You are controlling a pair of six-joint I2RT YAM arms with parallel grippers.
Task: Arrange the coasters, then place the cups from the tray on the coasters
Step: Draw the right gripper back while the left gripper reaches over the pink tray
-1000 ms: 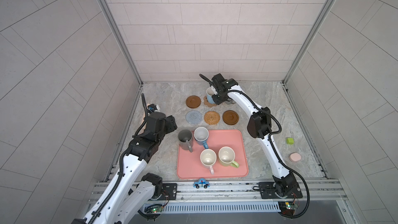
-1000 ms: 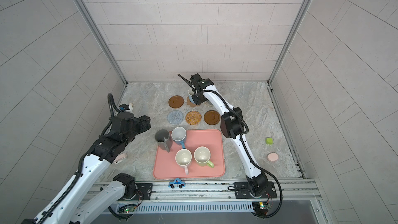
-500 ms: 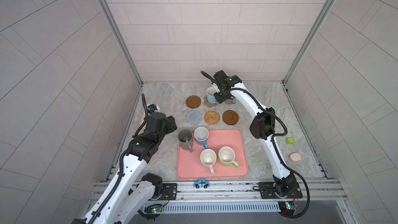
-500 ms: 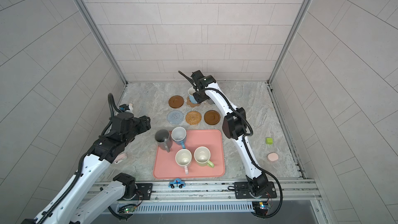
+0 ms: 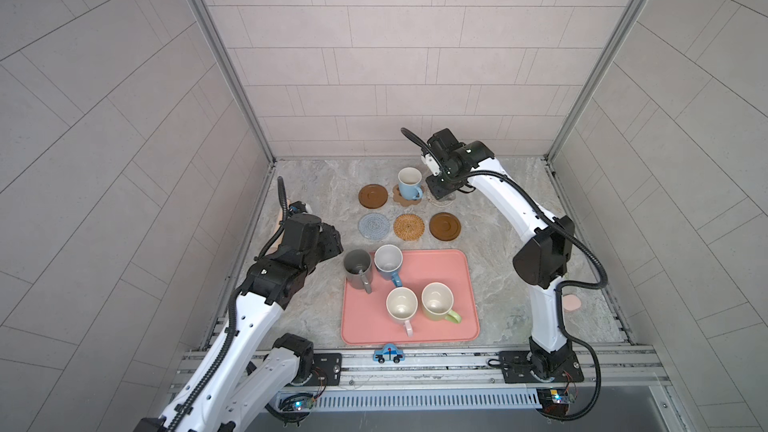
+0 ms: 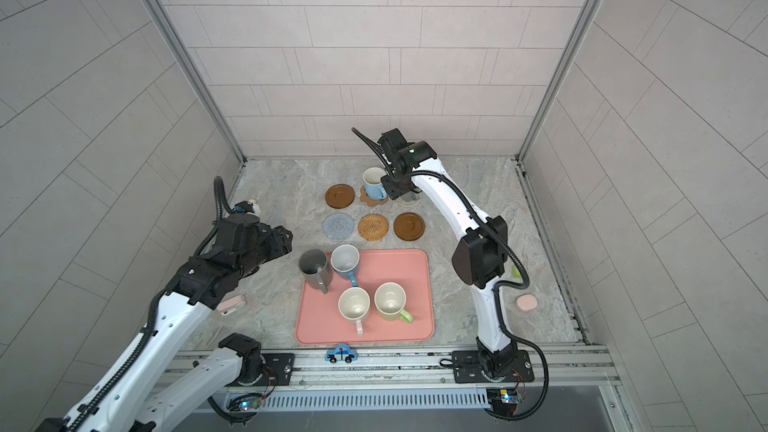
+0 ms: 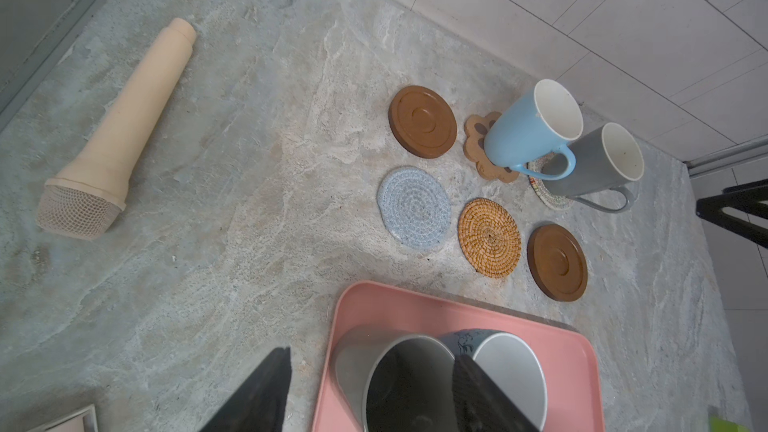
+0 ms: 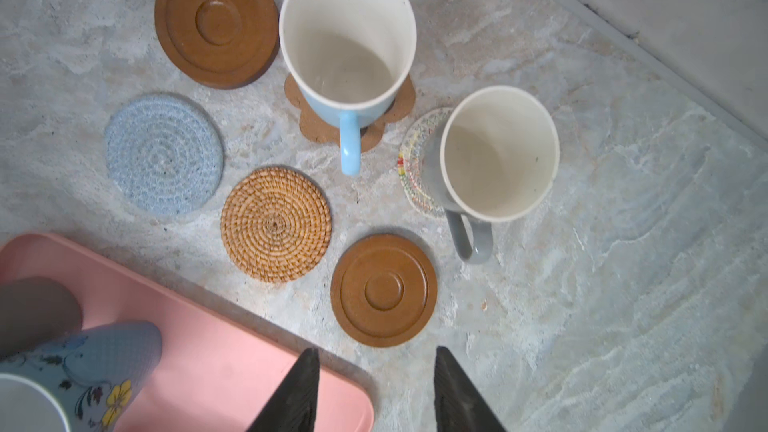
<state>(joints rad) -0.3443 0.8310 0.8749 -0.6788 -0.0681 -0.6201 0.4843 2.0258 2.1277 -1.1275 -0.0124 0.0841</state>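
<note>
My right gripper (image 8: 376, 351), spread and empty, hung near the short grey ceramic mug (image 8: 498, 151), which sat off-centre on the cream woven round coaster (image 8: 415, 168). Pulling away carelessly could clip its handle and drag it off. My left gripper (image 7: 372, 353), jaws apart, hovered at the tall dark grey mug (image 7: 353, 367) on the salmon-pink tray (image 7: 415, 313). Closing might shove the floral blue mug (image 7: 511, 371) beside it.

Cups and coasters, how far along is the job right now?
Done: six coasters laid out; the light blue mug sits on the paw-print coaster, the grey mug on the cream woven coaster. In hand: the left pincer, open, is at the dark grey mug on the tray; the right pincer is open and empty. Left: four mugs on the tray, four bare coasters.
</note>
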